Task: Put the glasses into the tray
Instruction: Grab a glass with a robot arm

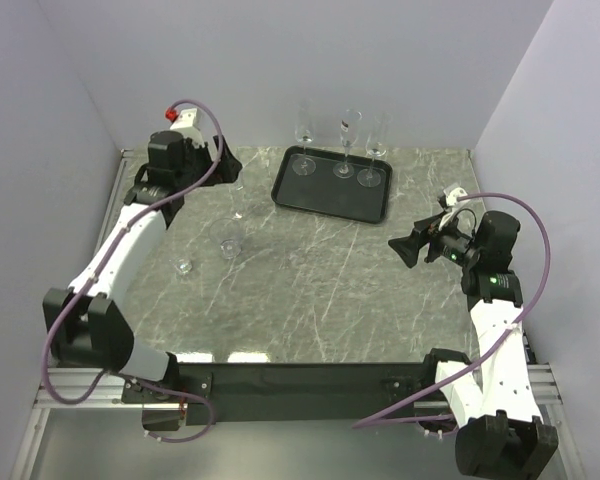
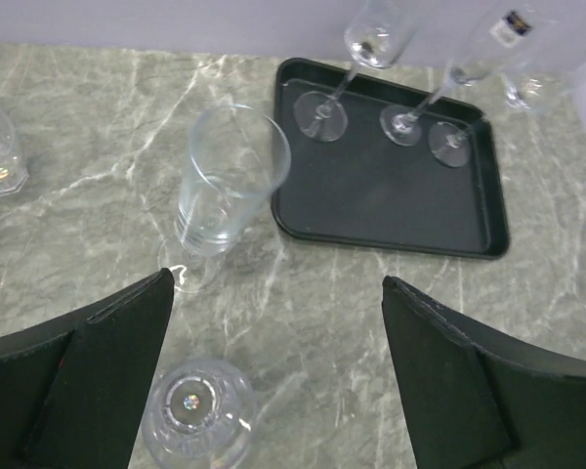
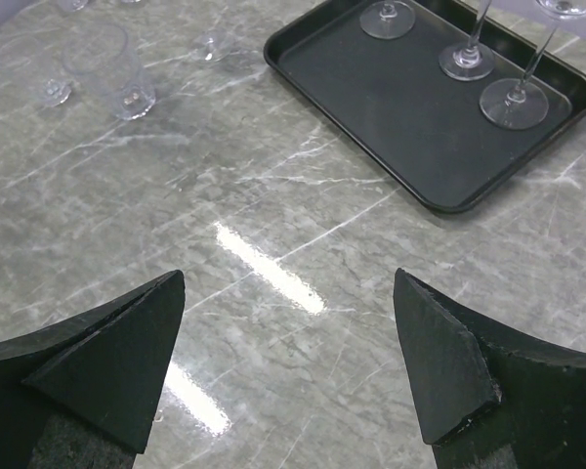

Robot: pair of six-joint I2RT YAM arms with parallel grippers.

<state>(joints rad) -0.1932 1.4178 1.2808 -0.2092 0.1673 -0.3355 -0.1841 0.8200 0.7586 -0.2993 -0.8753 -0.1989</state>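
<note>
- The tray (image 1: 330,195) is black and flat. It lies on the bench (image 1: 310,290) close to the far edge, about in the middle.
- Three tall glasses (image 1: 344,168) with thin stems stand up in the tray. They are in a row along its far side.
- At least four more glasses are on the bench, to the left of the tray.
- One is a glass with a stem (image 2: 225,186) and a wide cup. It stands up just beside the tray's left end.
- A short tumbler (image 1: 230,240) stands a bit nearer to the near edge.
- A small glass (image 1: 183,267) stands to the left of the tumbler, toward the left edge.
- The left gripper (image 2: 275,283) is near the far left corner. Its two fingers (image 2: 98,381) are spread wide apart and hold nothing.
- In the left wrist view, the glass with a stem is just in front of those fingers and is not touching them. The tumbler sits low between them.
- The right gripper (image 1: 405,248) hangs over the bench near the right edge. It points toward the middle of the bench.
- Its fingers (image 3: 107,362) are spread wide too, and they are holding nothing. Only bare bench shows between them.
</note>
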